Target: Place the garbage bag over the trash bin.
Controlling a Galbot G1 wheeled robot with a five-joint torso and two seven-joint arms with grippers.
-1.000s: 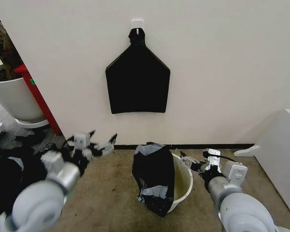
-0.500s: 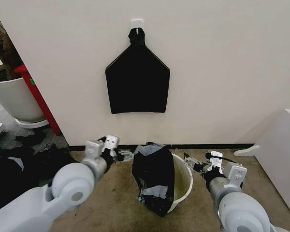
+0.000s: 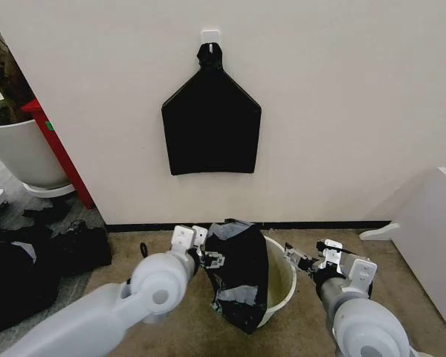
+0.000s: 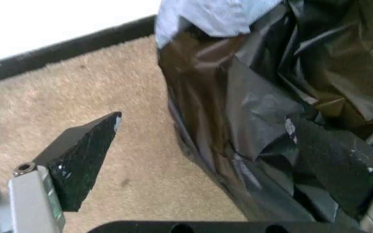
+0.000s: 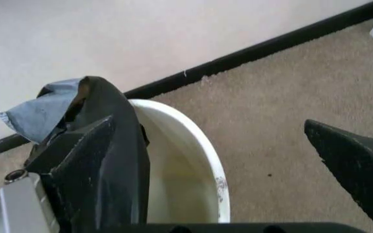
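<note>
**Bin by the wall**

The trash bin (image 3: 284,281) stood on the carpet (image 3: 178,312) before the wall (image 3: 342,111). The garbage bag (image 3: 238,275) hung over its left side, between the left gripper (image 3: 204,256) and right gripper (image 3: 293,256).

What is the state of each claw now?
Left claw: open, against the garbage bag.
Right claw: open, over the trash bin rim.

Garbage bag (image 3: 238,279): glossy black, crinkled, draped over the bin's left rim, hanging to the floor.
Trash bin (image 3: 282,286): round, cream-white, upright on the carpet, right side uncovered.
</note>
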